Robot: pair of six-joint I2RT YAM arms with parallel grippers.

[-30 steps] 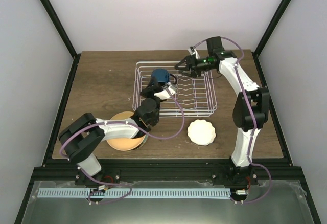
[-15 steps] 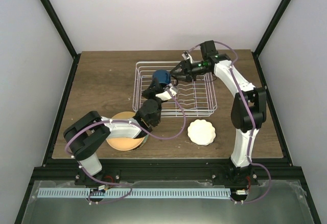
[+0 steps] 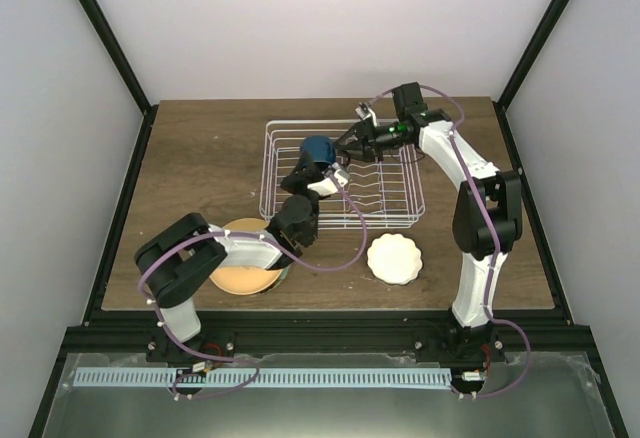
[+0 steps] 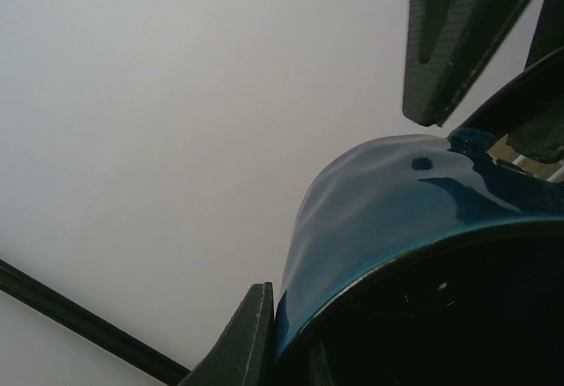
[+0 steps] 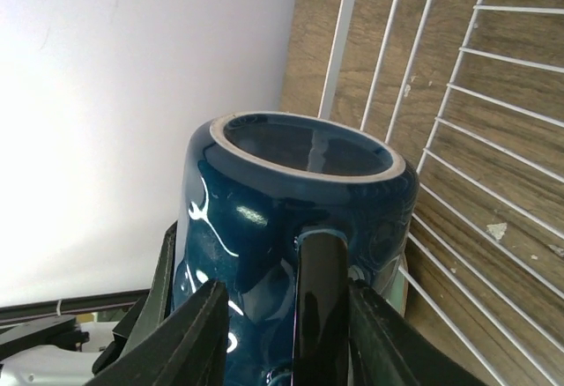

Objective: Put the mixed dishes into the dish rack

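The dark blue mug (image 3: 318, 147) is held tilted over the left part of the white wire dish rack (image 3: 385, 198). My left gripper (image 3: 306, 170) is shut on its rim, one finger (image 4: 249, 337) on the outer wall, the other hidden inside. In the right wrist view the mug (image 5: 264, 218) shows its base. My right gripper (image 5: 288, 315) is open, its fingers either side of the handle (image 5: 322, 307), with a gap on the left. The orange-yellow plate (image 3: 243, 276) lies under my left arm, a mint-green edge (image 3: 285, 274) beside it. The white scalloped dish (image 3: 393, 258) lies before the rack.
The rack's upright tines (image 3: 375, 173) fill its right half; its wires (image 5: 458, 139) run just right of the mug. The enclosure's black frame and white walls ring the wooden table (image 3: 200, 158). My right arm (image 3: 470, 173) reaches over the rack's far right corner.
My right gripper has moved slightly closer to the mug and now straddles its handle. My left arm still holds the mug, its elbow shifted slightly right.
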